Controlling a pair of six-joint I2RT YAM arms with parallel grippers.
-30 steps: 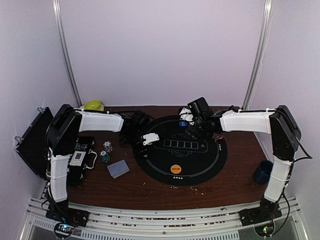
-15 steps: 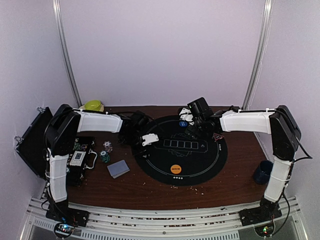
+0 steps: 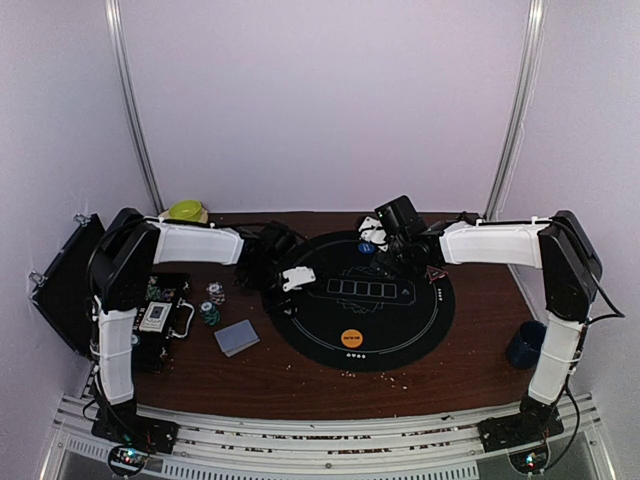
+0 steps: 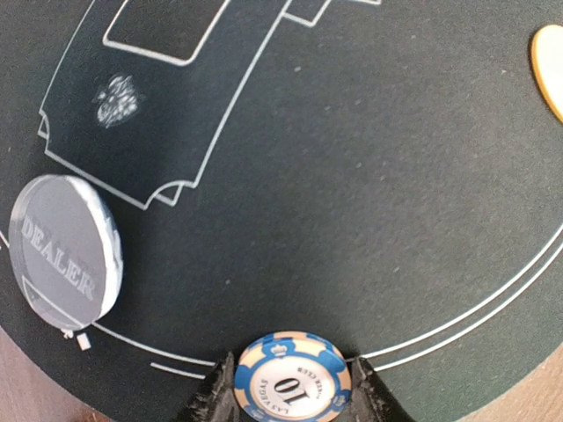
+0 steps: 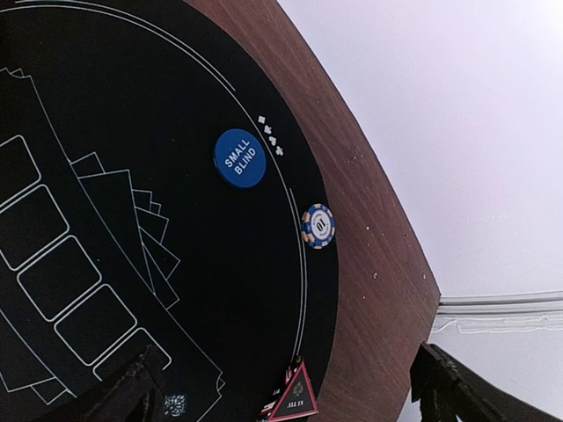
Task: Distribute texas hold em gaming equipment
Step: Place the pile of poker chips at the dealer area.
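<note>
In the left wrist view my left gripper is shut on a blue-and-cream striped poker chip marked 10, held low over the black round mat near its double rim line. A clear grey DEALER disc lies to the chip's left. An orange disc shows at the right edge. In the right wrist view my right gripper stands wide open above the mat's far edge. Beyond it lie a blue SMALL BLIND disc and another blue-and-cream chip. A grey-blue deck of cards and chip stacks sit left of the mat.
A red-edged ALL IN triangle lies at the mat's rim under my right gripper. The open black chip case stands at the far left, a dark blue mug at the right, and a green object at the back left.
Both arms hold almost still over the mat; the left wrist has edged very slightly to the left.
</note>
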